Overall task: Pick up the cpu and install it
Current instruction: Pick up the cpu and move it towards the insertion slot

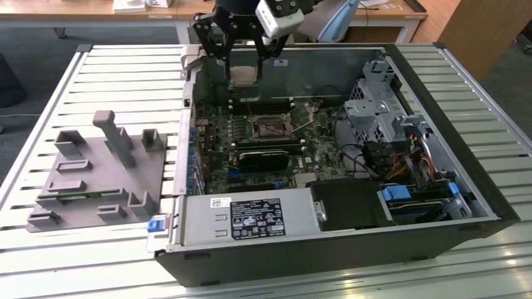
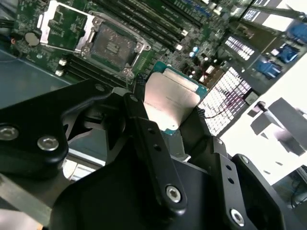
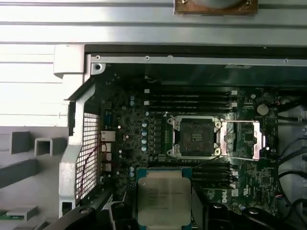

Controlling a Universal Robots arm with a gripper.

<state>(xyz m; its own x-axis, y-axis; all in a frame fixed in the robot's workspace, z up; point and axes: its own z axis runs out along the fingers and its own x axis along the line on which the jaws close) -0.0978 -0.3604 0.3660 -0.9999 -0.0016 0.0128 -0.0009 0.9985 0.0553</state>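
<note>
my gripper [image 1: 243,72] grasping the cpu [image 3: 163,197] by opposite edges, I am holding it metal top up, above the motherboard [image 1: 320,156], near the open socket [image 3: 195,137] but apart from it, inside the computer case [image 1: 332,255]

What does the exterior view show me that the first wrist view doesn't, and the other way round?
The exterior view gives you the silver metal power supply box with a label and the blue plastic tabs beside it. The first wrist view gives you the perforated metal grille in the case wall. Both share the flat square silver-grey cpu, held by the black gripper, and the empty square socket on the green motherboard.
</note>
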